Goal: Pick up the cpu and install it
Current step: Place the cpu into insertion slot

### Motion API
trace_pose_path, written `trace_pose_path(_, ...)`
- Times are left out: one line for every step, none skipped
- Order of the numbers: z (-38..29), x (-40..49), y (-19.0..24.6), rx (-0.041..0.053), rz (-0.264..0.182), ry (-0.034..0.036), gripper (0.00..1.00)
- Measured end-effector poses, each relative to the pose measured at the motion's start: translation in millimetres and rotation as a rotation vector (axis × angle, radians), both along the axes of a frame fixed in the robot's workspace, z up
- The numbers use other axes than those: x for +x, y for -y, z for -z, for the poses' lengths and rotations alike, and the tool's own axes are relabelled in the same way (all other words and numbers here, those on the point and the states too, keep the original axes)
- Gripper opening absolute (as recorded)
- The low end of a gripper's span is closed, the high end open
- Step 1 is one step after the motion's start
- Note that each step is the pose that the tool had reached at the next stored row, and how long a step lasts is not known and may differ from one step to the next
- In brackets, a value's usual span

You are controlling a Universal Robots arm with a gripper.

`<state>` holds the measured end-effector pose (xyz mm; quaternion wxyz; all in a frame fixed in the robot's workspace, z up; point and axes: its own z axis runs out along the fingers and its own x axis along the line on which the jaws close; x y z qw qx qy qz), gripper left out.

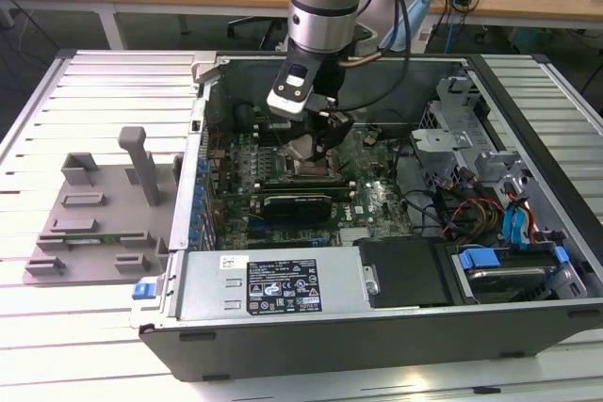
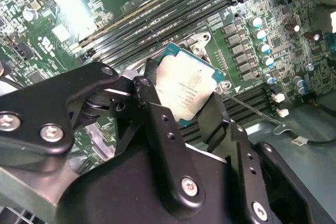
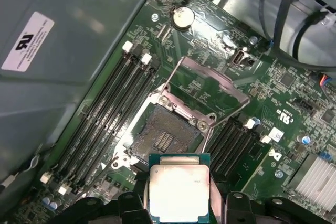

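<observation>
Tool (image 2: 184, 95) over the open computer case (image 1: 283, 289). I have its two black fingers (image 2: 157, 114) closed on opposite edges of the cpu (image 3: 178, 192), metal lid facing the camera in both wrist views. The chip hangs in the air above the motherboard (image 1: 377, 204), near the cpu socket (image 3: 163, 135) but not seated in it. The socket lies bare, its contact field exposed, with the load plate (image 3: 210, 85) swung up beside it. The grey plastic tray (image 1: 85, 223) sits well apart on the slatted worktop (image 1: 94, 345).

Hazards, as I judge them:
- The chip looks offset from the socket frame, so lowering it off-centre or rotated would press a corner onto the contacts and bend them.
- The grip is on thin edges only. A slip or tilt would drop the chip edge-first into the socket.
- The raised load plate and the memory slots (image 3: 105, 124) stand near the fingers, and a sideways correction could strike them.
</observation>
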<state>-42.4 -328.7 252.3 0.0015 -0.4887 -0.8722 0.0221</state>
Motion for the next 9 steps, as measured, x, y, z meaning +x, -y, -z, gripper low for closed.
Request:
trace_pose_path(0.0,0.0,0.0,0.0,0.008,0.0,0.55)
trace_pose_path(0.0,0.0,0.0,-0.0001,0.017,0.0,0.55)
trace_pose_path(0.0,0.0,0.0,-0.0002,0.029,0.0,0.55)
trace_pose_path(0.0,0.0,0.0,-0.0003,0.036,0.0,0.55)
trace_pose_path(0.0,0.0,0.0,-0.0006,0.054,0.0,0.55)
trace_pose_path(0.0,0.0,0.0,-0.0009,0.069,-0.0001,0.55)
trace_pose_path(0.0,0.0,0.0,-0.0012,0.083,-0.0001,0.55)
trace_pose_path(0.0,0.0,0.0,-0.0014,0.095,0.0,0.55)
trace_pose_path(0.0,0.0,0.0,-0.0016,0.11,0.0,0.55)
